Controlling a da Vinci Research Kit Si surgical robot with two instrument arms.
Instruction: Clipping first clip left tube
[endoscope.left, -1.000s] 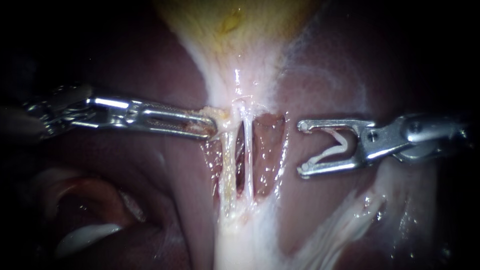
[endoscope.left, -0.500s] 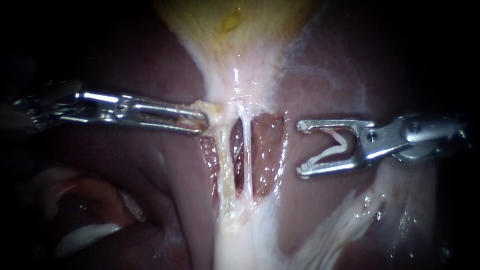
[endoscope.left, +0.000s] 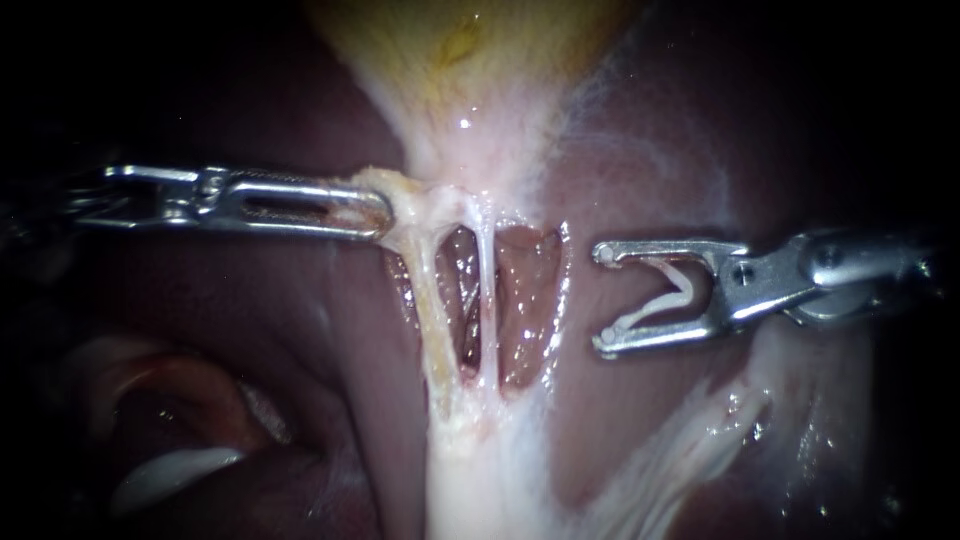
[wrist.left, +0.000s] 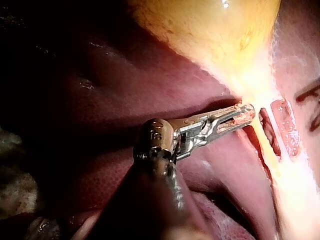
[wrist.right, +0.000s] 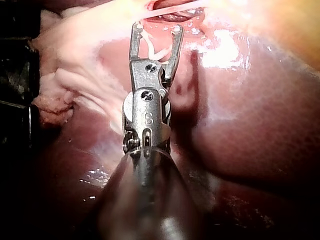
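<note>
White plastic is showing between the jaws of the right instrument (endoscope.left: 603, 298) in the endoscope view. A clip (endoscope.left: 672, 295) is sitting there with one leg bearing on each jaw, so the jaws are standing wide apart while gripping it and are presenting its open mouth toward the tubes. This instrument is hovering over the liver (endoscope.left: 650, 170), well apart from the left tube (endoscope.left: 432, 310). That tube is running down from below the gallbladder (endoscope.left: 470, 60), with the right tube (endoscope.left: 487, 300) just beside it. The left instrument (endoscope.left: 378, 212) is clenching pale tissue (endoscope.left: 405, 195) at the head of the left tube and is holding it out sideways. Judging by the open windows between the tubes, this pull is serving to separate the left tube from its neighbour and give the clip room to pass between them. In the left wrist view, the left instrument (wrist.left: 245, 111) is lying with jaws closed on that tissue, beside the gallbladder's (wrist.left: 210, 30) narrow end. In the right wrist view, the right instrument (wrist.right: 156, 27) is carrying the clip (wrist.right: 155, 50), and a thin pale strand is crossing just ahead of its jaws; which tube this is cannot be told. The clip is not yet touching any tube.
</note>
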